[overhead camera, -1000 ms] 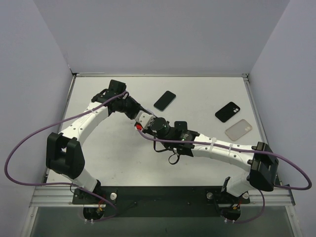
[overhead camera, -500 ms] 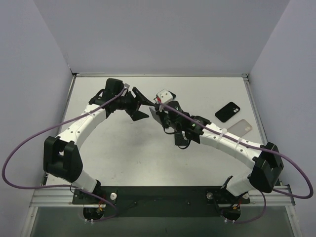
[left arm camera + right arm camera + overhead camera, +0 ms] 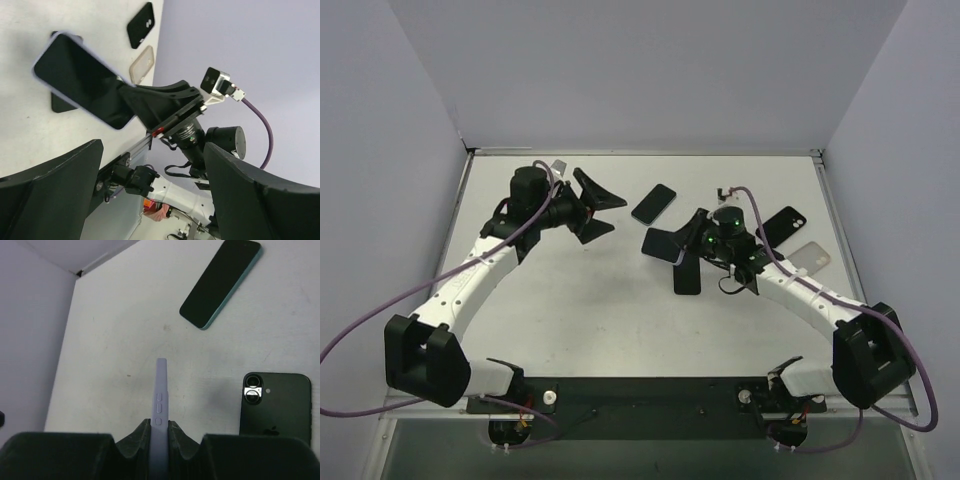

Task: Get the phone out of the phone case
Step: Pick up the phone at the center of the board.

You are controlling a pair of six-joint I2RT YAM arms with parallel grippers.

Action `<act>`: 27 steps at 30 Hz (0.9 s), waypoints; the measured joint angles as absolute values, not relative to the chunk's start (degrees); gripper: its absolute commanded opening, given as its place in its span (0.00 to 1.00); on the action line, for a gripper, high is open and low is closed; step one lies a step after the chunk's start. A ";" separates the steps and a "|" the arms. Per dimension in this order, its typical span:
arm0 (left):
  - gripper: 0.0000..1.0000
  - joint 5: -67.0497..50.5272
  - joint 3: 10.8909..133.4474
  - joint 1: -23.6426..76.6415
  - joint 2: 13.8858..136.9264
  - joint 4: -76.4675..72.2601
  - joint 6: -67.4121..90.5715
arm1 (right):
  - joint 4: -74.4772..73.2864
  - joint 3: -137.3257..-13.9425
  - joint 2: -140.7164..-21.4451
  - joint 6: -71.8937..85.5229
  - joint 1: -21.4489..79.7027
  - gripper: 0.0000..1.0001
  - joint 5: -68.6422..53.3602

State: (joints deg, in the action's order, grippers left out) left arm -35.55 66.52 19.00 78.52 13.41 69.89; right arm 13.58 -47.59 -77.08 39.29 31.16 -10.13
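The phone in its lavender phone case [image 3: 82, 80] shows a dark screen inside a lavender rim and hangs above the table. My right gripper [image 3: 675, 245] is shut on one end of it. The right wrist view has the case [image 3: 161, 385] edge-on, pinched between the right gripper's [image 3: 160, 425] fingers. My left gripper [image 3: 612, 212] stands open to the left of the case, apart from it. In the left wrist view the left gripper's [image 3: 152, 150] wide-spread fingers hold nothing.
A black phone [image 3: 687, 273] lies face down under the held case, also seen as the black phone [image 3: 275, 405] in the right wrist view. A teal phone [image 3: 654, 203] lies farther back. A black case [image 3: 782, 226] and a clear case [image 3: 803, 262] lie at the right.
My left gripper has opened, let go of the cased phone and moved up. The right arm has swung right with the cased phone in its grip.
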 measured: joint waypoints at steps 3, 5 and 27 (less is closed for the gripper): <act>0.93 -33.04 59.99 19.00 74.81 11.68 71.44 | 23.86 -39.66 -74.06 47.94 28.32 0.00 -10.48; 0.93 -33.12 57.43 18.92 73.76 11.14 71.85 | 30.50 -35.11 -72.20 53.15 27.70 0.00 -9.21; 0.92 -34.89 41.47 24.71 87.29 -40.25 94.19 | 66.26 -26.83 -81.12 83.35 29.39 0.00 -3.95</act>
State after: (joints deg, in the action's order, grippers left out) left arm -34.89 41.47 24.71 87.29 -40.25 94.19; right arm 66.26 -26.83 -81.12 83.35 29.39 -3.95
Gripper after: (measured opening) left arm 0.963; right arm 0.121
